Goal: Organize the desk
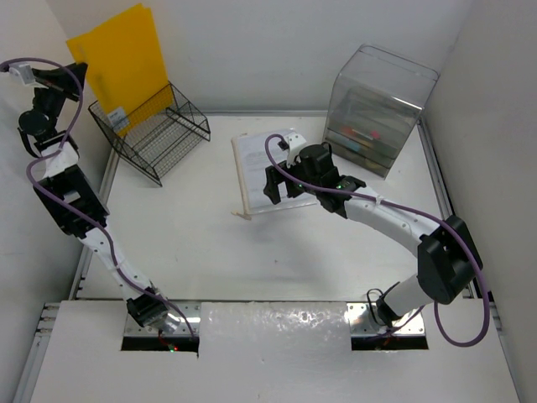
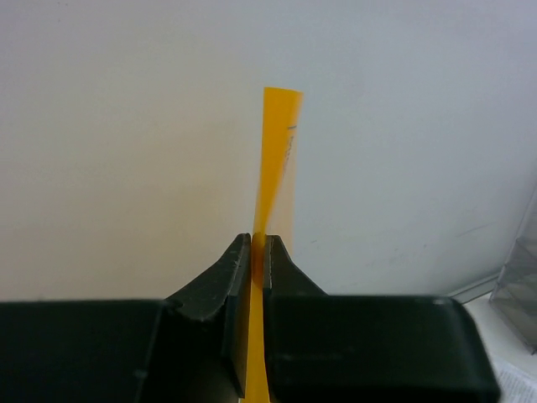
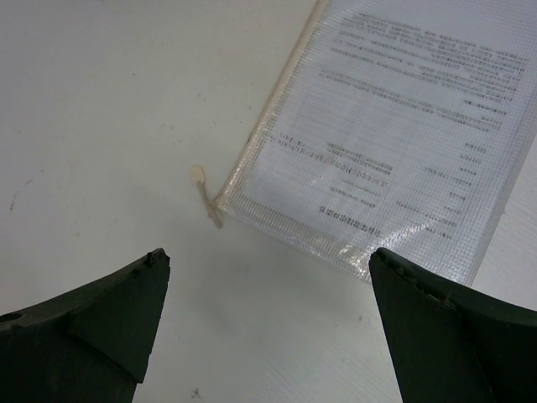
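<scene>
The white desk [image 1: 210, 243] with silver rails fills the top view. My left gripper [image 1: 80, 74] is raised at the far left and shut on the edge of a yellow folder [image 1: 126, 59]. In the left wrist view the folder [image 2: 277, 151] is seen edge-on, pinched between the jaws of that gripper [image 2: 258, 239]. My right gripper [image 1: 281, 186] hovers open over a clear mesh zip pouch [image 1: 260, 172] holding a printed sheet. In the right wrist view this gripper [image 3: 268, 256] is empty above bare desk [image 3: 109, 109], just short of the pouch [image 3: 403, 143] and its zip pull [image 3: 201, 189].
A black wire rack [image 1: 155, 130] stands at the back left, below the folder. A clear plastic drawer box [image 1: 382, 109] stands at the back right; its corner shows in the left wrist view [image 2: 520, 285]. White walls enclose the desk on three sides.
</scene>
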Robot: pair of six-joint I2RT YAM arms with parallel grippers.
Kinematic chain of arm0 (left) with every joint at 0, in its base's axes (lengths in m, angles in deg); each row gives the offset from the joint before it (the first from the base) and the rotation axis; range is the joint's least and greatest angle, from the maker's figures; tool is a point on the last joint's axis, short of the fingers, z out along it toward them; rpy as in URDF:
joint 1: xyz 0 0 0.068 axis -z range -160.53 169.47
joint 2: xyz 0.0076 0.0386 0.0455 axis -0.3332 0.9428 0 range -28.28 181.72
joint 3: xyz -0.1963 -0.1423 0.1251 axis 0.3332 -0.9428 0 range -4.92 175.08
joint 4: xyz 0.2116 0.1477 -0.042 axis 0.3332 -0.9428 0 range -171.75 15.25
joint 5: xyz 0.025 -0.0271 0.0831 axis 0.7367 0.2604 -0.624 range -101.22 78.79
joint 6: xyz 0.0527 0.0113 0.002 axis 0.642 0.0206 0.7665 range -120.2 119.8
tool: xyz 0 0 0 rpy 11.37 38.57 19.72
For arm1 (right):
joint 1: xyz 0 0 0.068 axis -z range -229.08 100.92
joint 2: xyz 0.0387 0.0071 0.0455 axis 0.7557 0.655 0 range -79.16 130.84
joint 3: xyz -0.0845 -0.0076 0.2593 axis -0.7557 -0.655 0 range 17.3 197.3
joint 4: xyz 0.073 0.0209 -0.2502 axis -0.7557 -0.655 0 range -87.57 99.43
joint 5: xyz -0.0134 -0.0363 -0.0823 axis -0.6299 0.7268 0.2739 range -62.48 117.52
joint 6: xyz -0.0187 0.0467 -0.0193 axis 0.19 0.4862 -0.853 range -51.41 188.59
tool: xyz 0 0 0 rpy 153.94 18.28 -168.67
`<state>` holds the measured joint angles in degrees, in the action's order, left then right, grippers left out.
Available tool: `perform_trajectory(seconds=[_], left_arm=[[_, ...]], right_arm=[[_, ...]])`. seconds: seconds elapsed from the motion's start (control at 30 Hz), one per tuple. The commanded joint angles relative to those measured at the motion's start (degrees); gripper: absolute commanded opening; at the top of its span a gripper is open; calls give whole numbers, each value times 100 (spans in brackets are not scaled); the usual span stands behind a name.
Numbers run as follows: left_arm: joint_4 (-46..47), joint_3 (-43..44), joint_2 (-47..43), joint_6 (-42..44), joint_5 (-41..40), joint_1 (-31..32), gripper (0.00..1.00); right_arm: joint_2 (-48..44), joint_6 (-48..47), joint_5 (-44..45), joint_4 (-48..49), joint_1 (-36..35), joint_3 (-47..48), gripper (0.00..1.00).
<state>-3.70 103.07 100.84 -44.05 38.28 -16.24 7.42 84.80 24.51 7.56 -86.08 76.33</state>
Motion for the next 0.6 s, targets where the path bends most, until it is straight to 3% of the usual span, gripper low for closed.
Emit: perform_trajectory(seconds=[0.0, 0.1, 0.33, 0.57], left_arm=[[1225, 48, -124, -650, -247, -77, 0], [1850, -242, -150, -748, -528, -138, 0], [2053, -558, -71, -571, -538, -139, 0], [1642, -858, -124, -326, -213, -86, 0]], right_arm=[[-169, -30, 28, 55, -36, 144, 99], [-125, -30, 37, -50, -45, 267, 99], [-81, 40, 116, -112, -71, 329, 99], [-2, 49, 195, -165, -133, 408, 99]])
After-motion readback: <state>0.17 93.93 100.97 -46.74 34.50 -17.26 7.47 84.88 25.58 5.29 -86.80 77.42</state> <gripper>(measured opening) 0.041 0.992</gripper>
